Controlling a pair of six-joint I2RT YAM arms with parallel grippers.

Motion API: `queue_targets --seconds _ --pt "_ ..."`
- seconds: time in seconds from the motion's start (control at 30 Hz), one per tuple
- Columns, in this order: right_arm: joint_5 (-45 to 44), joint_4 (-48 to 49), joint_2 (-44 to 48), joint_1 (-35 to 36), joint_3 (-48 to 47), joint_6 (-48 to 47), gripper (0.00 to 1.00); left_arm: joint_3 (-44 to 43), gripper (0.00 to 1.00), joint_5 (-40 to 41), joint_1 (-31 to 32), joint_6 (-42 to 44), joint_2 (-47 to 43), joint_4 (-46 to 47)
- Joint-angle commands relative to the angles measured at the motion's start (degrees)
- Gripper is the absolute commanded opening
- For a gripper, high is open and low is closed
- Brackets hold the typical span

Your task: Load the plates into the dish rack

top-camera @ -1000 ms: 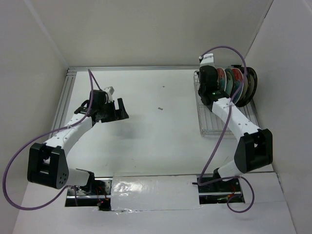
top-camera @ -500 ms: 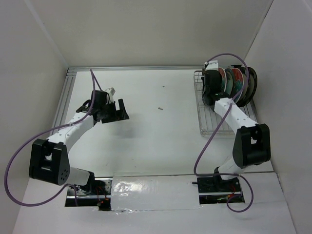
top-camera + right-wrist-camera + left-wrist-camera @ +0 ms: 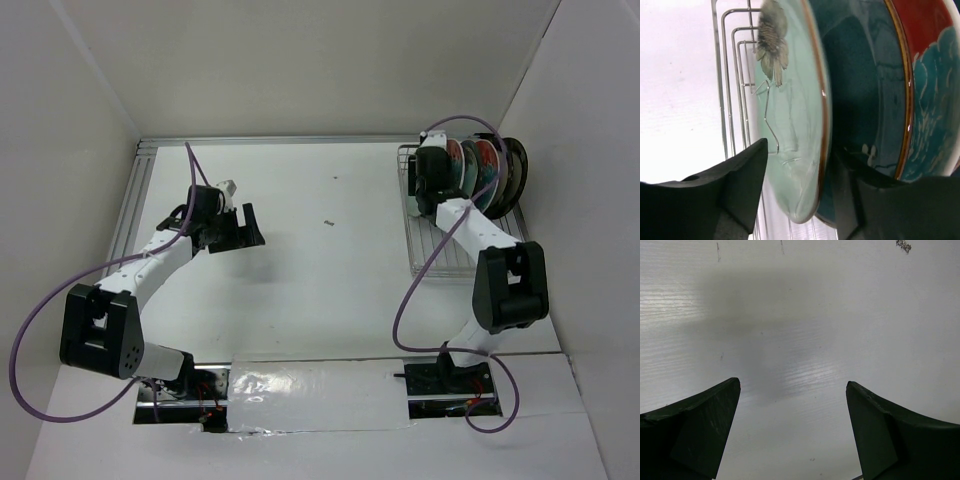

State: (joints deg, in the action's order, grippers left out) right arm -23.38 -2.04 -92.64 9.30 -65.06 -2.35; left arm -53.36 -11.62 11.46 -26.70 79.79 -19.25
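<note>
Several plates [image 3: 482,170] stand on edge in the dish rack [image 3: 432,252] at the back right. In the right wrist view the front one is a pale mint plate [image 3: 795,100] with a brown rim, resting against the rack's wire prongs [image 3: 732,75]. Behind it stand a dark teal plate [image 3: 860,90] and a red plate with a teal flower [image 3: 930,75]. My right gripper [image 3: 801,150] straddles the mint plate's lower rim, jaws open, one finger on each side with a gap. My left gripper [image 3: 792,385] hangs open over bare table at the left [image 3: 245,225].
White walls close in the table on the left, back and right. The rack's near half [image 3: 440,262] holds no plates. A small dark speck [image 3: 328,222] lies mid-table. Purple cables loop from both arms.
The right jaws have parted from the mint plate's rim, and the plate stays standing in the rack. The right arm has moved down. The left gripper has barely moved.
</note>
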Motion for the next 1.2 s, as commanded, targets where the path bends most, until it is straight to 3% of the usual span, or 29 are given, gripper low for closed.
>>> queue_targets --seconds 0.0,0.27,0.53,0.57,0.83,1.17 --pt "-2.3 1.4 4.3 0.8 -4.4 1.0 0.6 -1.8 1.0 0.0 0.3 1.7 -0.9 1.0" --pt "-6.9 -8.5 14.7 6.0 -9.8 1.0 0.74 -2.4 1.0 -0.5 0.3 0.7 -3.3 -0.2" --pt "-8.4 -20.2 32.2 10.2 -6.8 9.9 0.93 -0.3 1.0 0.5 0.3 -1.0 -12.1 -0.2" --pt "-7.8 -21.8 33.9 10.7 -5.2 11.4 0.98 -0.2 1.0 1.1 0.3 -1.0 -14.3 -0.2" --pt "-1.2 -28.9 49.8 10.7 3.6 17.0 0.99 5.3 1.0 4.8 0.3 -1.2 -28.3 -2.5" --pt "0.4 -34.0 61.0 10.7 11.5 21.7 0.99 11.3 1.0 15.6 0.3 2.1 -44.2 -9.1"
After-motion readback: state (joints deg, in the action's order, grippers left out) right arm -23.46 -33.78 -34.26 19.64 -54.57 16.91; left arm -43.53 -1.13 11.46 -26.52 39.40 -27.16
